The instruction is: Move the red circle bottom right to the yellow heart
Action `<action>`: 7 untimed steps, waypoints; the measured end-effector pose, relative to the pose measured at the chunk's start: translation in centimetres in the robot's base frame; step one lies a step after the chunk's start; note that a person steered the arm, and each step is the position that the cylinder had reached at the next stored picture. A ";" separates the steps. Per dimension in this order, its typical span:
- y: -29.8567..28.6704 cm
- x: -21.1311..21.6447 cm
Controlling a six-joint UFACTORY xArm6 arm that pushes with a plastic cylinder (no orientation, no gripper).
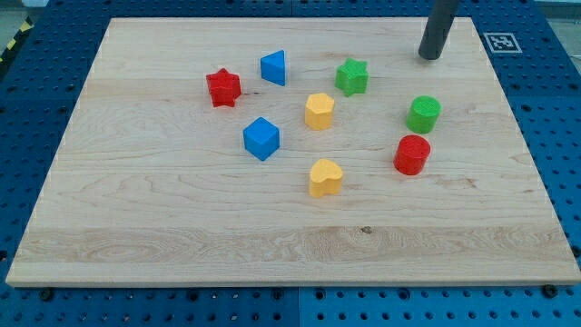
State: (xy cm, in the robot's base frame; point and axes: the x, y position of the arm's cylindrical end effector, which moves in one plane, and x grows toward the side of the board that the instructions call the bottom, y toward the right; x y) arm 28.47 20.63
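My tip (429,56) sat near board's top right, touching no block, well apart from red round block (412,154) and yellow heart block (325,177).

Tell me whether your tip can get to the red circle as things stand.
Probably yes. My tip sits near the view's top right, above the green circle, which lies almost on the straight line to the red circle. Skirting the green circle on its right should leave the way free.

A red star (222,87), blue triangle (273,68), blue cube (261,138), green star (351,76), yellow pentagon (319,111) and green cylinder (423,114) dot the wooden board (136,227).
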 end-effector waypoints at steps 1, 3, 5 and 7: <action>0.0 0.6; 1.9 9.3; -4.7 16.9; -6.0 22.4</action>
State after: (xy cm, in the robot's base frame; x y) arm 50.88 14.62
